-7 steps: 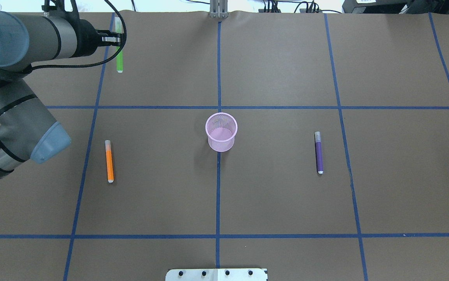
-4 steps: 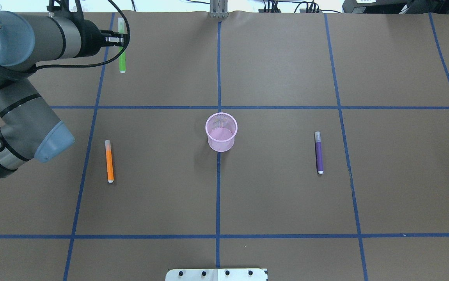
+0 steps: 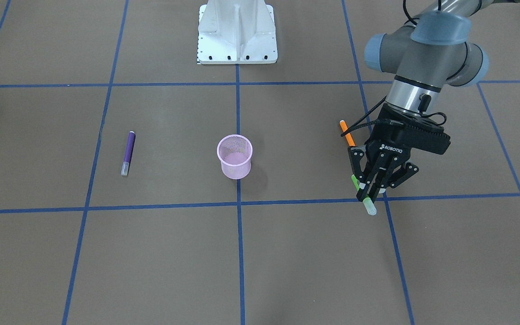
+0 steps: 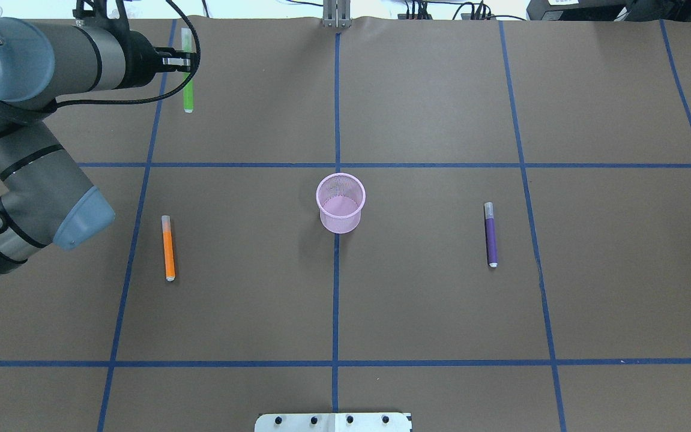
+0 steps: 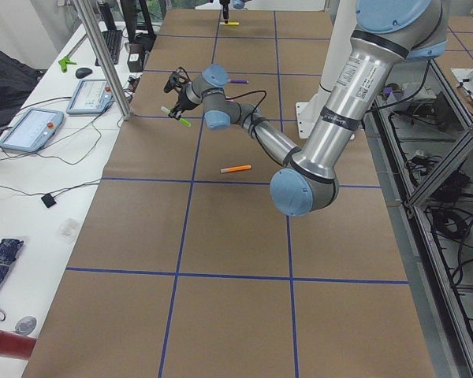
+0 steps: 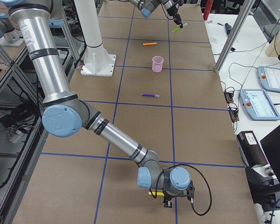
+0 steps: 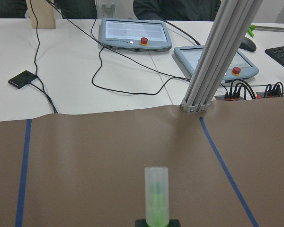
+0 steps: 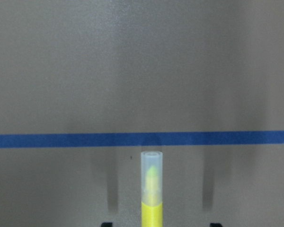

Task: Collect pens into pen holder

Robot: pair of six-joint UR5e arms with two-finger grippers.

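Green pen (image 3: 369, 207) clamped in left gripper (image 3: 370, 195) jaws, far left; next carry it over pen holder (image 3: 235, 155), drop.

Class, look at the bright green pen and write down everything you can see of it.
The bright green pen is a slim, plastic-looking marker stick. It has a translucent whitish cap, and a green tip shows through it. The left gripper is shut on the pen near its capped end, which points away from the robot. The pen appears to be held clear of the brown table, over its far left part. Nothing else touches it.
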